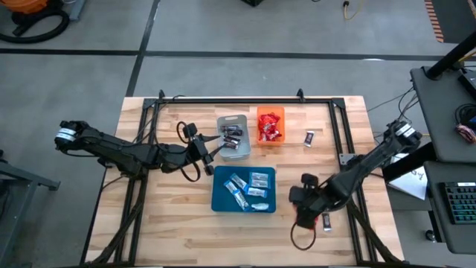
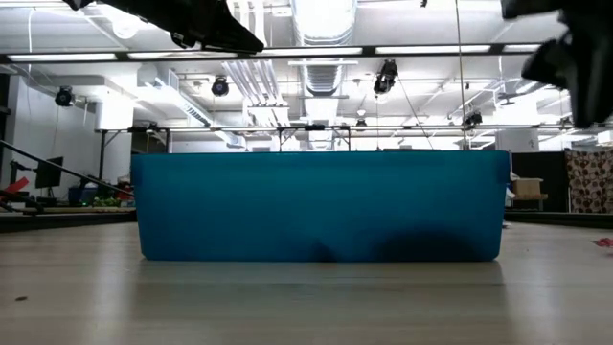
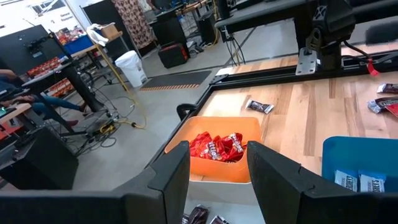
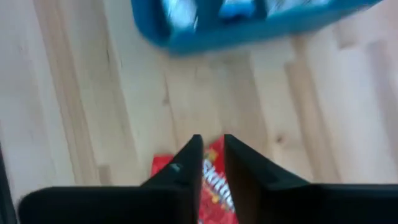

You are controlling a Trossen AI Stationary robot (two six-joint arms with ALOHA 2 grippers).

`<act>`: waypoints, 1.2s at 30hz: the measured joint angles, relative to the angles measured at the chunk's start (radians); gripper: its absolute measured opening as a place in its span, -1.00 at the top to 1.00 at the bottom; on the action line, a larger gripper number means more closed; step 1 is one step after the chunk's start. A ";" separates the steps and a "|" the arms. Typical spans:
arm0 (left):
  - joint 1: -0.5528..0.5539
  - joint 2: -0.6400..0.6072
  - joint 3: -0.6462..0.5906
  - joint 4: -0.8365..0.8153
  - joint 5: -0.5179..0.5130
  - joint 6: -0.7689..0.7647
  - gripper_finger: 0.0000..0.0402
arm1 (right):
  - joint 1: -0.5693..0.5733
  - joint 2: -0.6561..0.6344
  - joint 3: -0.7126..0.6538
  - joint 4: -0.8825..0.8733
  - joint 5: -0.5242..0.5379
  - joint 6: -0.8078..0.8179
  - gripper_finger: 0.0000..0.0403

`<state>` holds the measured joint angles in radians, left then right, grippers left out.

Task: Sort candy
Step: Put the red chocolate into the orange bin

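Right gripper (image 4: 212, 163) fingers narrow, above shiny red "Skittles" packet (image 4: 214, 180) on wooden table (image 4: 74, 93), not gripping it. Left gripper (image 3: 217, 168) half open, empty. 3 plastic trays: grey (image 1: 233, 137), orange (image 1: 271, 126), blue (image 1: 244, 189).

Pretty sure I'm driving this in a lab or workshop: bare concrete floor (image 1: 223, 30) around the wooden table (image 1: 178, 216), exposed ducts (image 2: 326, 38) and strip lights (image 2: 421, 49) overhead, desks with monitors (image 3: 28, 46), cables (image 3: 124, 118) trailing everywhere.
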<state>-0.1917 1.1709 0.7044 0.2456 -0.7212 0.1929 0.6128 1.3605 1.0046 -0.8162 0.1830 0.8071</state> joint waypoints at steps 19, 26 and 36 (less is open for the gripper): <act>0.000 0.000 0.000 0.000 0.000 -0.010 0.28 | 0.011 0.217 -0.008 -0.122 -0.166 -0.081 -0.16; 0.000 0.000 0.000 0.000 -0.001 -0.010 0.28 | 0.006 0.240 -0.025 -0.121 -0.165 -0.102 -0.16; 0.000 0.001 0.000 0.000 -0.001 -0.010 0.28 | -0.044 0.254 -0.084 -0.090 -0.177 -0.106 -0.05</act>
<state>-0.1917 1.1717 0.7044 0.2459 -0.7223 0.1825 0.5692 1.6147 0.9204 -0.9065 0.0061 0.7006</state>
